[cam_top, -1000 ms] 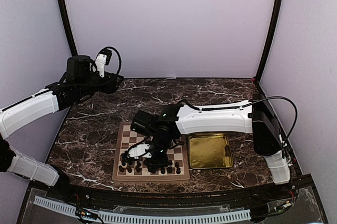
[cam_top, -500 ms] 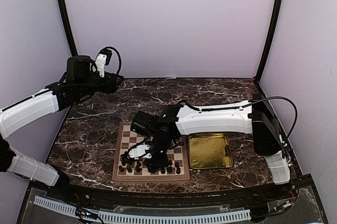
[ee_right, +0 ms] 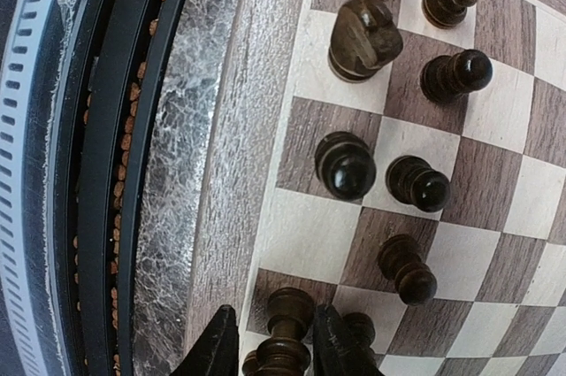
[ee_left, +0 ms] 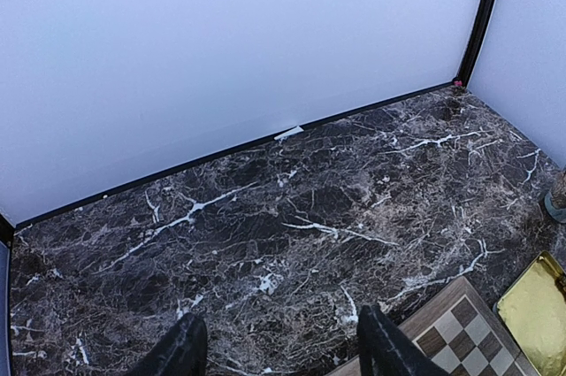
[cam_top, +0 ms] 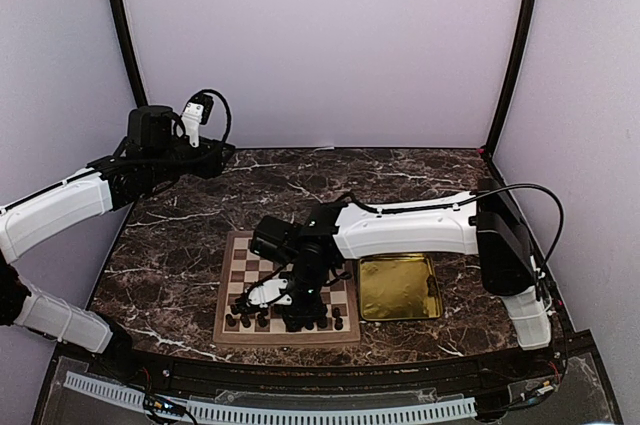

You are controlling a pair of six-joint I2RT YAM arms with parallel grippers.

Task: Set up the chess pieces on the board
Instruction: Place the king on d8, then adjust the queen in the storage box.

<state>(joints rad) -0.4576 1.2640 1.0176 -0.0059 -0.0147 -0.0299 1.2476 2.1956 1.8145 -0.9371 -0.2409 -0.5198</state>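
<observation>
While left tool [ee_left: 283, 349] gapes, right tool [ee_right: 277, 341] flanks cropped chess piece [ee_right: 289, 354], grip unclear

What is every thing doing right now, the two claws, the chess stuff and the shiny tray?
left gripper: open, holding nothing, above the bare table.
right gripper: open, jaws either side of one standing piece.
chess pieces: most upright on the board's near squares.
board: lying flat, far rows bare.
gold tray: one dark piece left in it, beside the board.
</observation>
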